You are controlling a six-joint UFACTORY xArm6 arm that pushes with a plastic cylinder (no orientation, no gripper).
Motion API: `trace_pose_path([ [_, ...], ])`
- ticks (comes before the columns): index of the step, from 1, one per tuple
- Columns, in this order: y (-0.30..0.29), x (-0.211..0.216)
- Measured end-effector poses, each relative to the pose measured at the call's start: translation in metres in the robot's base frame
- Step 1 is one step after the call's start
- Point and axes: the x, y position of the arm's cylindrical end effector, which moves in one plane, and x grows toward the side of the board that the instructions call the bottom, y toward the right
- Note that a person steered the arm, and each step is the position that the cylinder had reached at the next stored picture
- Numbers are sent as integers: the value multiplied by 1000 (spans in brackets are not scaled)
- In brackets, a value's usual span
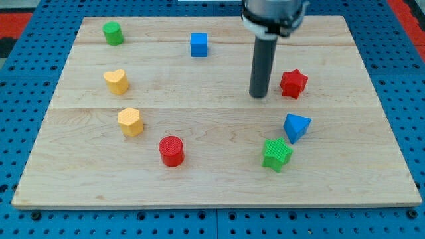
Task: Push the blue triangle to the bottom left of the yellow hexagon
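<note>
The blue triangle (296,127) lies on the wooden board (212,179) at the view's right, just above and to the right of the green star (277,154). The yellow hexagon (131,121) sits at the view's left, below the yellow heart (116,81). My tip (258,95) stands on the board above and to the left of the blue triangle, apart from it, and just left of the red star (293,83).
A red cylinder (172,151) lies right of and below the yellow hexagon. A blue cube (198,44) sits at the top middle. A green cylinder (113,32) is at the top left. Blue pegboard surrounds the board.
</note>
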Motion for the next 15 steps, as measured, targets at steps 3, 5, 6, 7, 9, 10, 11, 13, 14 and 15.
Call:
trace_pose_path([
  [3,97,34],
  [5,144,16],
  [6,155,23],
  [7,153,50],
  [9,23,65],
  [10,-72,44],
  [11,-136,38],
  [13,-223,14],
  [14,-240,-10],
  [15,-307,-2],
])
